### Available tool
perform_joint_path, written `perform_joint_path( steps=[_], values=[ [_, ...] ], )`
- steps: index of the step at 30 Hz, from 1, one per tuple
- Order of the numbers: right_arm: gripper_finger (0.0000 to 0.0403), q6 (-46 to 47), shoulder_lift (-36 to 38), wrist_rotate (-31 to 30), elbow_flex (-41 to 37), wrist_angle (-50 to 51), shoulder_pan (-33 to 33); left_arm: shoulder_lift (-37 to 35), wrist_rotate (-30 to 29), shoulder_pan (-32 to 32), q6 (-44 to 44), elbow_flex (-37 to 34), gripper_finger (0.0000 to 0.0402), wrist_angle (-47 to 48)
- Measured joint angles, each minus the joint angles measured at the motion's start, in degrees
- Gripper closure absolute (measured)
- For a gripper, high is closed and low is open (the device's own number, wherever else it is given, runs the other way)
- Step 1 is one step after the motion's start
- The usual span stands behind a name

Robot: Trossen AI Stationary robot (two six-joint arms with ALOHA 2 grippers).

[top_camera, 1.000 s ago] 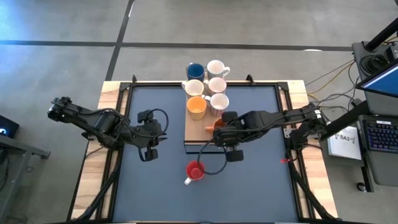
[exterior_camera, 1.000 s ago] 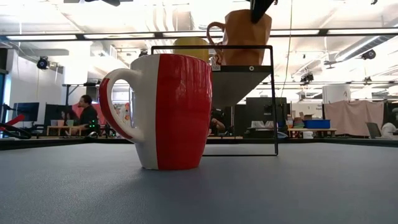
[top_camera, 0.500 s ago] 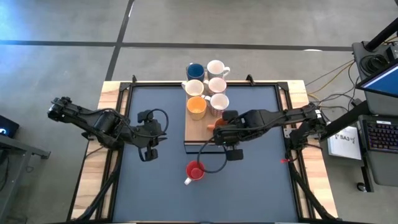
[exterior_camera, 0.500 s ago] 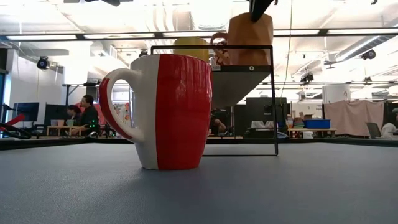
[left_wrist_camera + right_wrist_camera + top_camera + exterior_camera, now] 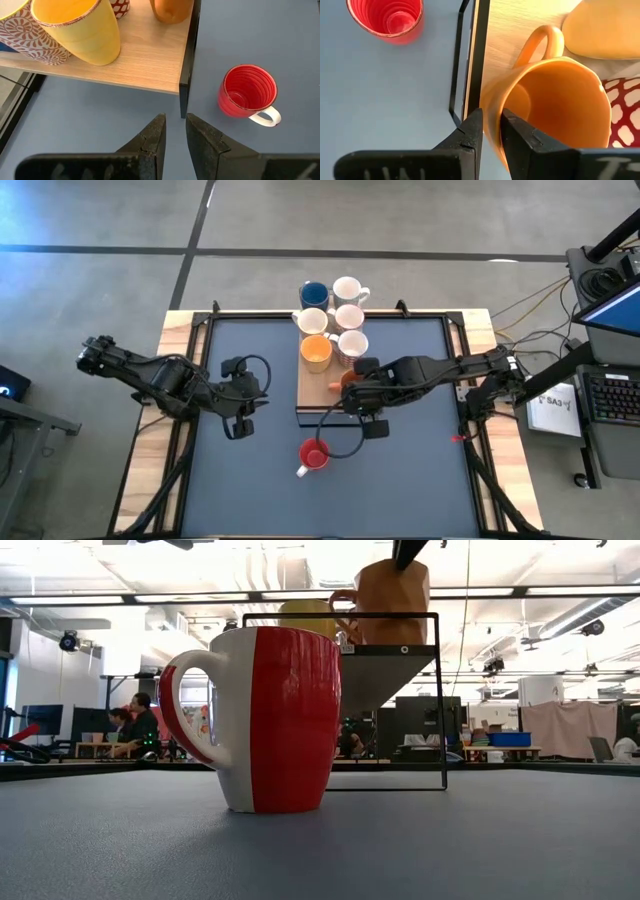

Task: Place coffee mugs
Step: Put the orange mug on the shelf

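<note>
Placement step: nearest the camera, red mug [image 5: 265,720] stands on bench [image 5: 400,470] short of the wood board [image 5: 145,65]; beyond, right tool [image 5: 490,131] pinches brown-orange mug [image 5: 555,107] wall at board's near end; next, likely seat and release; left tool [image 5: 174,137] nearly closed, empty.

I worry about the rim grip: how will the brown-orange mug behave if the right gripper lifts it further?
The right gripper pinches only one wall of the brown-orange mug, so it would probably hang tilted. Its glossy glaze looks slippery, so it may slide. It looks rigid and ceramic, likely to chip if dropped on the wooden board.
</note>
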State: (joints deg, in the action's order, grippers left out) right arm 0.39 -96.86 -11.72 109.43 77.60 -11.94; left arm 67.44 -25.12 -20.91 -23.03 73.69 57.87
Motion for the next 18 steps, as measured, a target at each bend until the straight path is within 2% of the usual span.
perform_joint_path(
  steps=[18],
  values=[
    [0.0336,-1.24,1.49,-1.35,0.0,-2.58,-0.02,0.0,0.0,0.0,0.0,0.0,0.0345,0.06]
  ],
)
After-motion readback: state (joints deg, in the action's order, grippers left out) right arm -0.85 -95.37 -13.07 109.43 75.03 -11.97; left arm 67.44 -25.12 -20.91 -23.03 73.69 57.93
